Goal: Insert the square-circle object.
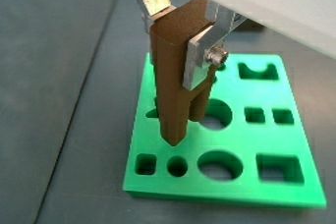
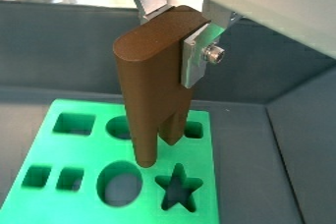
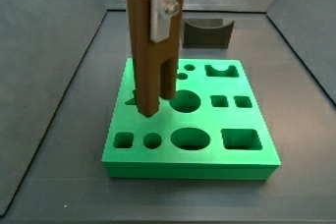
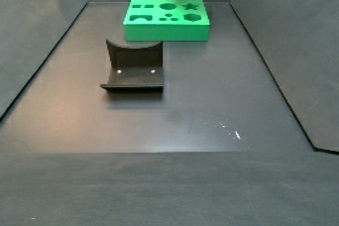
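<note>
Currently the gripper (image 1: 184,33) clamps the upper end of the wooden bar (image 1: 174,76), silver fingers (image 2: 201,53) on both sides. The bar hangs upright over the green board (image 3: 197,164), its two legs down near the cut-out holes; whether they touch is unclear. A dark bracket (image 4: 133,66) stands on the floor, well apart from the board.

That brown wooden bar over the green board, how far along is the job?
Done: the gripper has the square-circle object picked up, clamped at its upper end. In hand: its two legs hang just above the green board. Left: lowering them into the cutouts; they don't look seated yet.
</note>
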